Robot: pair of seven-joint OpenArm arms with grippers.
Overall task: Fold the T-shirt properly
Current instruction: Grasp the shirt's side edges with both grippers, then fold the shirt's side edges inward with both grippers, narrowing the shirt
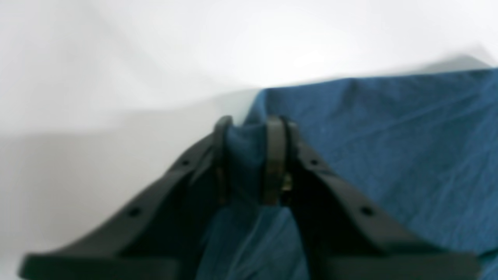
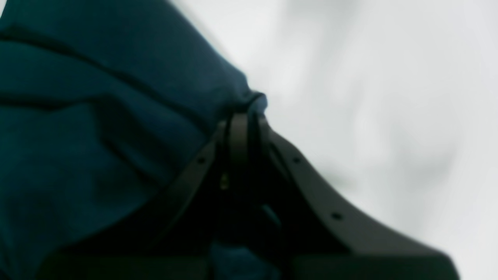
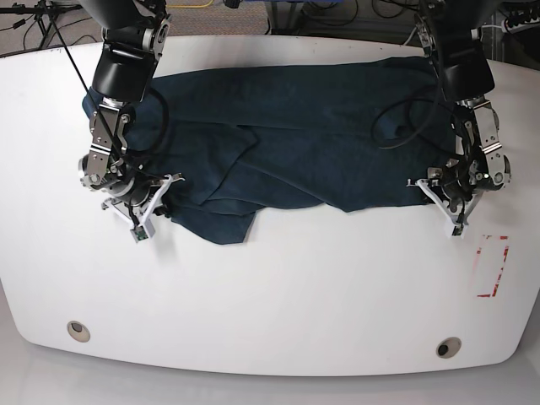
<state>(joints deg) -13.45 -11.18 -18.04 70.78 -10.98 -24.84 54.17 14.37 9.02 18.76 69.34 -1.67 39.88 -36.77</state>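
The dark teal-navy T-shirt [image 3: 287,143] lies spread and wrinkled across the far half of the white table [image 3: 278,287], with a folded flap toward the front left. My left gripper [image 3: 419,189] is at the shirt's front right corner. In the left wrist view the left gripper [image 1: 251,130] is shut on a bunched edge of the T-shirt [image 1: 389,144]. My right gripper [image 3: 162,201] is at the shirt's front left edge. In the right wrist view the right gripper [image 2: 244,114] is shut on a corner of the T-shirt [image 2: 97,128].
A red rectangle mark [image 3: 490,267] is on the table at the front right. Two round holes [image 3: 78,330] [image 3: 448,347] sit near the front edge. Cables [image 3: 396,126] hang over the shirt by the arm on the right of the base view.
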